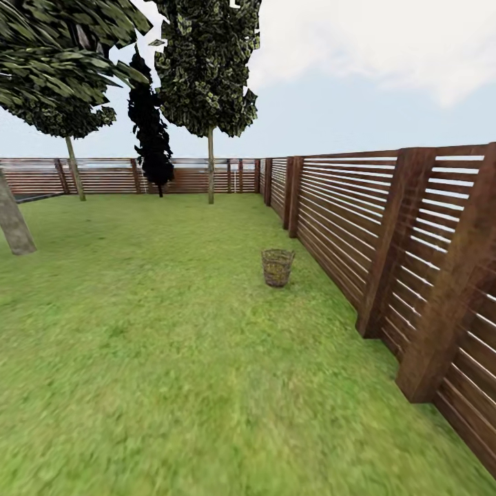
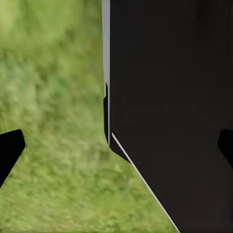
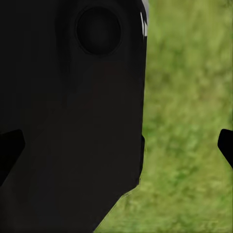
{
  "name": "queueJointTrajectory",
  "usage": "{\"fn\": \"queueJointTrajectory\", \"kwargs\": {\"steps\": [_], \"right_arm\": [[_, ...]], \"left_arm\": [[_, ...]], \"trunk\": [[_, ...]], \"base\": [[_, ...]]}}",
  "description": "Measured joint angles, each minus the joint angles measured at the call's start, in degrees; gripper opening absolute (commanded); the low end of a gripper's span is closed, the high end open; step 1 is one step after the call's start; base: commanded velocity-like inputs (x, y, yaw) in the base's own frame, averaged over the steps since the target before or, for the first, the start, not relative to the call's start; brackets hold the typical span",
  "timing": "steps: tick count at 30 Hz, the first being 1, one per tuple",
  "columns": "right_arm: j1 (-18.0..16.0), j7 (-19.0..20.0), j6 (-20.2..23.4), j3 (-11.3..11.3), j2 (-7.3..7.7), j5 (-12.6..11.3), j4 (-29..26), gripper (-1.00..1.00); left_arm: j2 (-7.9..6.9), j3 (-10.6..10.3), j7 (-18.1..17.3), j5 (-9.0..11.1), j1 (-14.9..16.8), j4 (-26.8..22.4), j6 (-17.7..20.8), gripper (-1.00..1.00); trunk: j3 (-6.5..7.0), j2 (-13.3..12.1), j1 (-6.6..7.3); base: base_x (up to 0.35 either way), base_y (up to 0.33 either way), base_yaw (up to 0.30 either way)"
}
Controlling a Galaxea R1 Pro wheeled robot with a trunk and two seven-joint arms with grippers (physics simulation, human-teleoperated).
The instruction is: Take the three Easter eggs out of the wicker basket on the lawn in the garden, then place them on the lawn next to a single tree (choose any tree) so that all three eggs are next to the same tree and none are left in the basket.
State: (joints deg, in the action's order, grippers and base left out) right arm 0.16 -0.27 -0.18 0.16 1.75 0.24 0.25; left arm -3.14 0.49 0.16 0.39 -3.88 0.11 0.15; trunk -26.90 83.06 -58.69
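The wicker basket (image 1: 277,267) stands upright on the lawn (image 1: 158,331) in the head view, some way ahead and close to the fence. From here its inside is hidden, so the Easter eggs are out of sight. The tree (image 1: 14,222) with the thick grey-brown trunk rises at the far left edge, its canopy overhead. In the left wrist view my left gripper (image 2: 118,148) is open, its dark fingertips (image 2: 9,150) wide apart over grass and a black robot part. My right gripper (image 3: 118,145) is open too, with nothing between its fingertips (image 3: 226,144).
A brown slatted fence (image 1: 386,248) runs along the right and across the back of the garden. Two thin-trunked trees (image 1: 211,165) (image 1: 74,172) and a dark cypress (image 1: 153,138) stand near the back fence. Open grass lies between me and the basket.
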Motion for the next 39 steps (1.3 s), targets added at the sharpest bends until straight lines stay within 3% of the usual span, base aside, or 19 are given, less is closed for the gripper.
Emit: {"fn": "queueJointTrajectory", "kwargs": {"steps": [11, 20, 39], "right_arm": [[0.02, -0.02, 0.0, 0.0, 0.0, 0.0, 0.0, 1.0], [0.03, 0.0, -0.04, 0.0, 0.0, 0.0, -0.01, 1.0], [0.02, -0.02, 0.03, 0.0, 0.0, 0.0, 0.0, 1.0]], "left_arm": [[0.05, 0.0, 0.0, 0.0, 0.0, 0.0, 0.01, 1.0], [0.07, 0.0, 0.0, 0.0, 0.01, 0.02, 0.01, 1.0], [0.07, 0.0, 0.0, 0.0, 0.0, 0.01, 0.01, 1.0]], "trunk": [[0.0, 0.0, 0.0], [0.0, 0.0, 0.0], [0.0, 0.0, 0.0]], "base": [[0.331, 0.099, -0.007], [0.344, 0.006, -0.188], [0.345, 0.0, -0.006]]}}
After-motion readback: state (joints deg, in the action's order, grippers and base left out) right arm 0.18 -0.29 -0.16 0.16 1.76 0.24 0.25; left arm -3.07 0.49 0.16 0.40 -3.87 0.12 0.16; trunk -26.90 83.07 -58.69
